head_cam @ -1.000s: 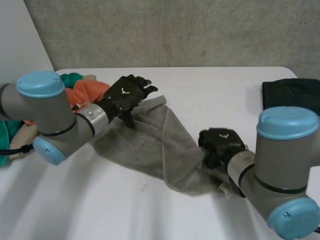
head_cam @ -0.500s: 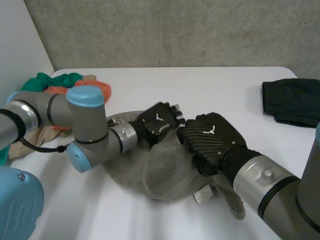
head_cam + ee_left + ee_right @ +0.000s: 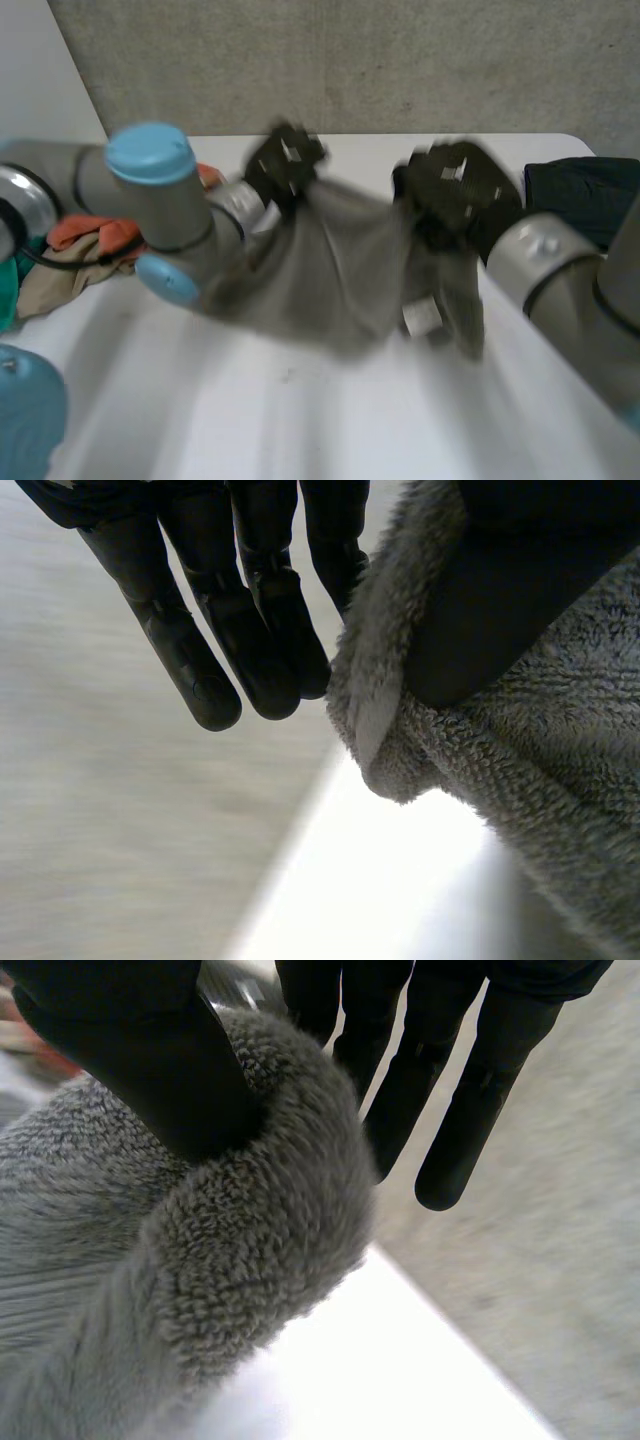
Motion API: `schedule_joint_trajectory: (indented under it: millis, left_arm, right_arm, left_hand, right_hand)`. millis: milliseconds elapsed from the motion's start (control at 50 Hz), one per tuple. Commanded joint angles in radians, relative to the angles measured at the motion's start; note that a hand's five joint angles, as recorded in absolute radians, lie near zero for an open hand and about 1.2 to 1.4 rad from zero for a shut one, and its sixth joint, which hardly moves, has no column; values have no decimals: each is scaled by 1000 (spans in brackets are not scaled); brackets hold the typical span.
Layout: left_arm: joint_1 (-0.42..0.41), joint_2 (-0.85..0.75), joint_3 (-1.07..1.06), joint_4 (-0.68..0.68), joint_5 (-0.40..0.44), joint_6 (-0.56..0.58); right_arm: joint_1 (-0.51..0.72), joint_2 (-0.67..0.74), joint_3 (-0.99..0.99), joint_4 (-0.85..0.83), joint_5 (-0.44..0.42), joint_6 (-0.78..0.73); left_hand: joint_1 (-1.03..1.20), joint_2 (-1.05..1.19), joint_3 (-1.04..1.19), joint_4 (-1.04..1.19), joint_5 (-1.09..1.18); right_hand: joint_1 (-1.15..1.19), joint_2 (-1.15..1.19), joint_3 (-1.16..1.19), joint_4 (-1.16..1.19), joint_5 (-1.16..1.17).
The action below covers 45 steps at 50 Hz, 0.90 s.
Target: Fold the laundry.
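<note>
**Grey towel hanging between both hands, over the far half of the table**

The robot has the grey towel (image 3: pixel 340 260) lifted off the white table (image 3: pixel 300 420) and stretched out between its two hands. It hangs like a sheet over the far half of the table. The left hand (image 3: pixel 285 160) grips one end of the upper edge and the right hand (image 3: pixel 455 185) grips the other end. A small white label (image 3: pixel 420 318) dangles from the towel below the right hand.

In the left wrist view, the left hand (image 3: pixel 250 610) has its thumb (image 3: pixel 510 600) clamped down on a rolled bit of towel (image 3: pixel 520 780). The fingers (image 3: pixel 200 650) are pretty much straight, with the nearest one touching the towel's edge, so it's a pinch and not a fist.

It's the same deal in the right wrist view. The thumb (image 3: pixel 130 1060) of the right hand (image 3: pixel 470 1020) is pressed into the fluffy edge of the towel (image 3: pixel 230 1240), and the fingers (image 3: pixel 450 1130) stick out straight behind it.

A pile of clothes (image 3: pixel 90 235) in orange, teal and beige sits at the table's left edge. A dark folded garment (image 3: pixel 585 195) lies by the far right corner.
</note>
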Motion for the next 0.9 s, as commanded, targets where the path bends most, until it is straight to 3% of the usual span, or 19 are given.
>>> schedule_joint_trajectory:
  millis: [20,80,180,300,380,540,580,660,680,760,900]
  left_arm:
    - [28,237,-91,300,-119,-215]
    - [31,316,-162,357,-148,-217]
    - [39,457,-373,411,-228,-127]
    - [9,494,-658,373,-188,-74]
    - [-15,433,-780,368,-194,-64]
    - [-66,261,-774,235,-302,5]
    - [-70,264,-762,197,-322,1]
    - [-69,320,-742,115,-330,-25]
    - [-66,354,-742,88,-313,-45]
    - [-44,443,-740,-3,-235,-100]
    - [69,561,-737,-182,-147,-183]
  right_arm:
    - [-67,102,-224,-209,22,-11]
    - [-78,119,-255,-309,11,1]
    - [-90,162,-274,-450,-69,90]
    - [-98,263,-286,-276,-190,139]
    - [-101,360,-294,-141,-231,121]
    - [-92,574,-370,36,-199,-37]
    - [-89,599,-396,68,-175,-71]
    - [-83,612,-432,117,-104,-86]
    - [-78,601,-433,117,-81,-76]
    - [-63,543,-418,111,-35,-48]
    - [-54,394,-361,166,31,12]
  left_hand:
    - [267,206,208,197,269]
    - [267,206,208,197,269]
    - [267,206,208,197,269]
    - [267,206,208,197,269]
    - [267,206,208,197,269]
    - [267,206,208,197,269]
    - [182,121,124,113,185]
    - [-219,-280,-278,-289,-217]
    - [-488,-549,-546,-557,-485]
    - [-921,-982,-979,-991,-919]
    - [-955,-1016,-1013,-1024,-952]
  right_hand:
    - [336,234,213,198,242]
    - [336,234,213,198,242]
    - [336,234,213,198,242]
    - [336,234,213,198,242]
    - [335,233,212,198,241]
    - [124,22,1,-14,30]
    - [121,19,-2,-17,27]
    - [-25,-127,-148,-163,-119]
    - [-258,-360,-381,-396,-352]
    - [-886,-988,-1009,-1024,-980]
    - [-886,-988,-1009,-1024,-980]
